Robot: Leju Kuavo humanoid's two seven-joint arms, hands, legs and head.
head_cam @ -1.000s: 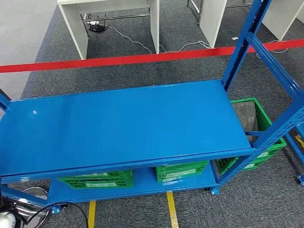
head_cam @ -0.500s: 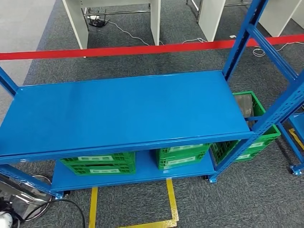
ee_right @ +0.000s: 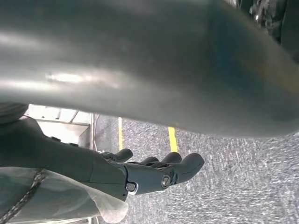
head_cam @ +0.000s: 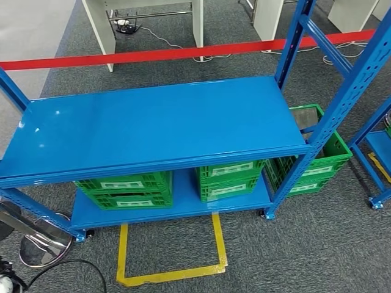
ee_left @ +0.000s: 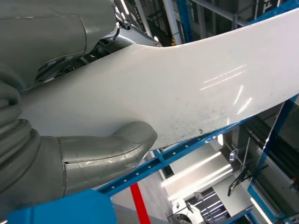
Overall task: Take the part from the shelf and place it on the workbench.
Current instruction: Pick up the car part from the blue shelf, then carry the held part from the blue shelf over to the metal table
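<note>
**Part in the left hand, carry to the workbench next**

The left hand [ee_left: 42, 116] holds the part [ee_left: 197, 88], a long, white, gently curved panel. Its thick grey thumb [ee_left: 116, 147] presses against one face of the panel, and the fingers close over the opposite face, so the panel is clamped between them. From that grip the panel runs well out past the fingertips, and most of its length is unsupported.

The right hand [ee_right: 141, 175] hangs with its dark fingers [ee_right: 183, 165] stretched almost straight and a little apart, and nothing lies between them. A broad, blurred grey surface passes close over the fingers. Whether it is the part or the robot's own arm cannot be told.

In the head view the top board of the blue shelf [head_cam: 156, 122] lies bare, with green crates [head_cam: 124, 189] on the level below and a yellow floor marking [head_cam: 170, 274] in front.

The picking step looks finished, and the step in hand is the carry. The next move calls for turning away from the shelf toward the workbench while keeping the thumb firm. The long overhang beyond the fingers could strike the shelf's uprights or lever the panel out of the grip.
</note>
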